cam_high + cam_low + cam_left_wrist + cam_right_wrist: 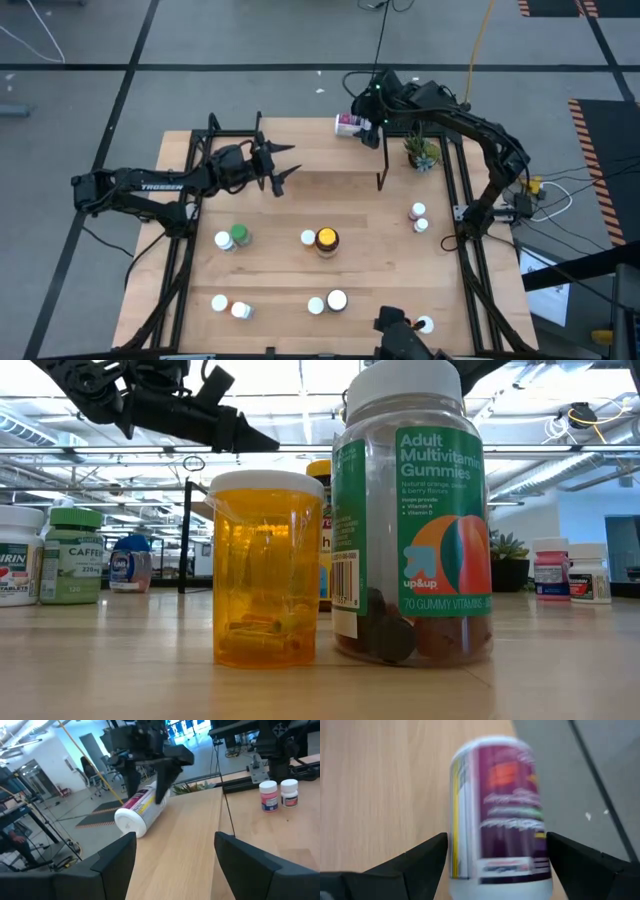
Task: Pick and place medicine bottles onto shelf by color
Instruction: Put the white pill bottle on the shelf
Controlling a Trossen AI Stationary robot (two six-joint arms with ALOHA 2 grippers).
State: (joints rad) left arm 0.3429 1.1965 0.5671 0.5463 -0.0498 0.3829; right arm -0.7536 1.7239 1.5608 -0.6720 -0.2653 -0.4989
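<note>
A: The shelf (330, 135), the pale board at the far edge of the table (320, 280) — is that where the next move is?

B: Yes. A white bottle with a purple label (348, 124) lies on its side there, by the far edge, its long axis running roughly along that edge.

A: Which arm is nearer?

B: The right one, by a lot. The right hand (371, 120) sits right over the bottle. In its wrist view the bottle (497, 810) fills the gap between the two fingers (415, 862), which stand apart on either side of it, not yet touching as far as I can see.

A: So the fingers straddle the body across its width?

B: That's my reading: the long axis points away from the wrist, so closing would pinch the round sides. It could roll or slip out if the squeeze is off-centre.

A: And the left hand (285, 165)?

B: Above the board's left part, fingers apart, holding nothing. Its camera looks across at the lying bottle (140, 812) and the right hand (150, 775) above it.

A: The other bottles?

B: Upright on the table nearer the front, well apart from both hands; an orange vial (268, 565) and a gummies jar (412, 510) stand closest to the low camera.
</note>
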